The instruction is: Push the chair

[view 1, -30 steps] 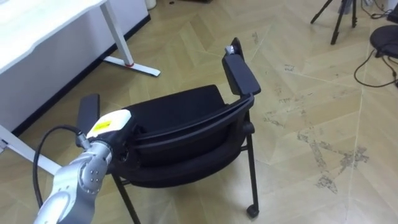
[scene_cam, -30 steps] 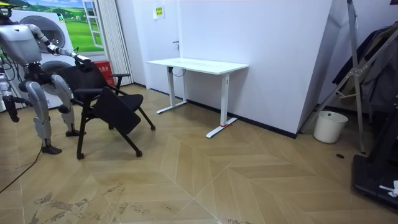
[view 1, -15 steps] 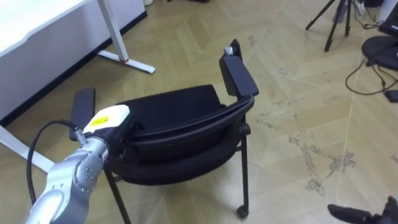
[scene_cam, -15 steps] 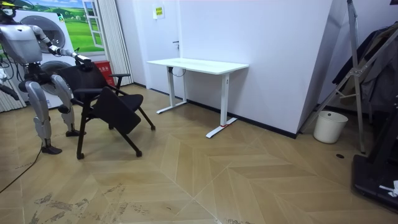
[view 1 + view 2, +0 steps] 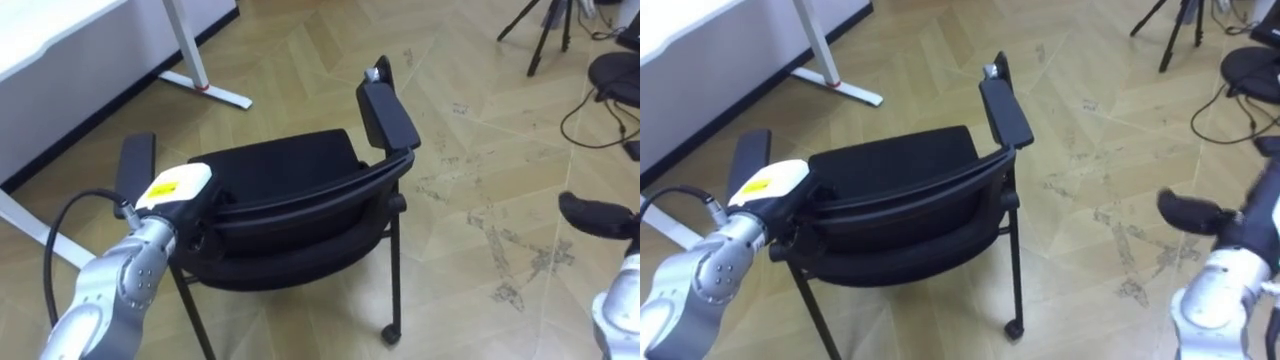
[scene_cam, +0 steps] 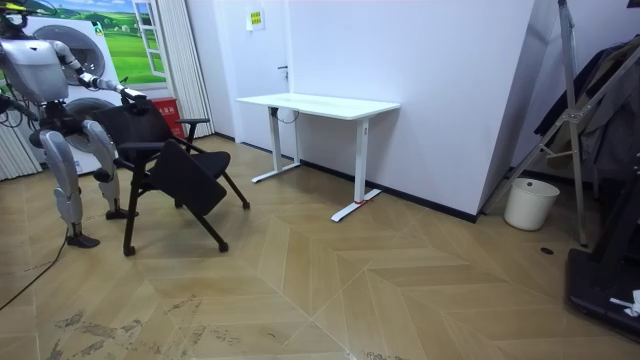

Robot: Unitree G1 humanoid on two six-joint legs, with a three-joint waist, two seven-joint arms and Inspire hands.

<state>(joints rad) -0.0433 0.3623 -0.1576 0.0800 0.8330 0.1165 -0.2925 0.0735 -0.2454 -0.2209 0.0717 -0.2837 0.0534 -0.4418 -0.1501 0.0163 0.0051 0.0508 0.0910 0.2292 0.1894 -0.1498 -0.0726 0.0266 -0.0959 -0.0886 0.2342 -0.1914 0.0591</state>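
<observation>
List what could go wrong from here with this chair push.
1. The left hand meets the chair at one end of its backrest, while the right hand hangs clear of it. An off-centre push may swing the chair round.
2. The white desk stands ahead on the left with its foot on the floor, where the chair's legs could catch.
3. The caster may let the chair roll away.

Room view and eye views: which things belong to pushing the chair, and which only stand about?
Job: chair; left hand at its backrest.
Standing about: white desk; tripod; white bucket; right hand, away from the chair.
</observation>
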